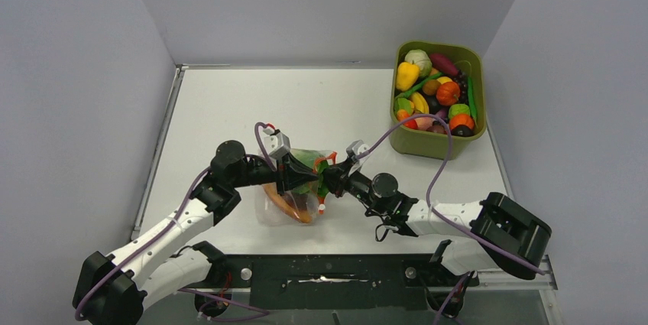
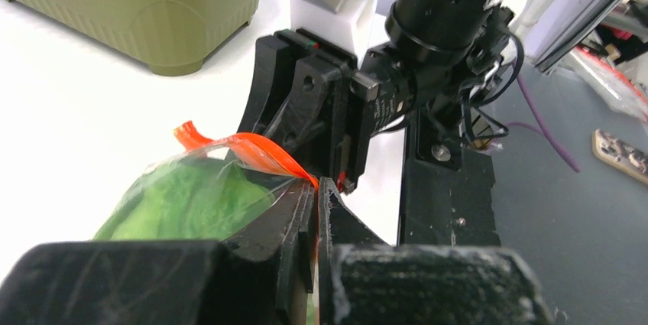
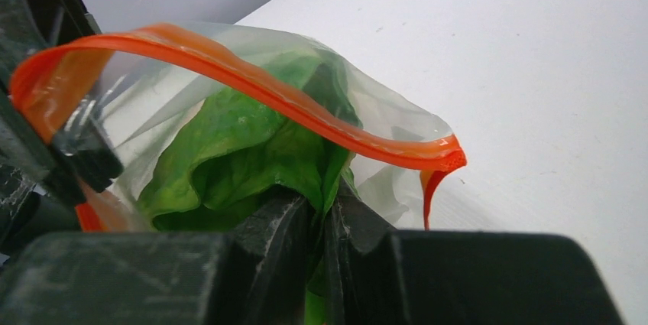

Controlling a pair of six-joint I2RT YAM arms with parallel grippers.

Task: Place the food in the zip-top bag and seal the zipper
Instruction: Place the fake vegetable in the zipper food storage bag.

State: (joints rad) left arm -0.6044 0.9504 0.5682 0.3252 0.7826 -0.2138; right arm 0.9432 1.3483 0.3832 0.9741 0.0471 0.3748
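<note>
The clear zip-top bag [image 1: 269, 210] lies at the table's middle between both grippers, with a green lettuce leaf [image 1: 306, 160] and a long brown bread-like piece in it. My left gripper [image 1: 296, 174] is shut on the orange-red zipper [image 2: 260, 149] at one end of the mouth, jaws pinched on the strip [image 2: 316, 191]. My right gripper [image 1: 327, 180] is shut on the edge of the lettuce leaf [image 3: 229, 149] at the bag's mouth [image 3: 327, 203]. The zipper [image 3: 252, 84] arches open above the leaf. More food [image 1: 439, 92] fills the tub.
The olive-green tub [image 1: 428, 144] stands at the back right, heaped with several toy fruits and vegetables; its wall also shows in the left wrist view [image 2: 153, 19]. Grey walls close in the white table [image 1: 229, 103] on three sides. A black rail [image 1: 328, 275] runs along the near edge.
</note>
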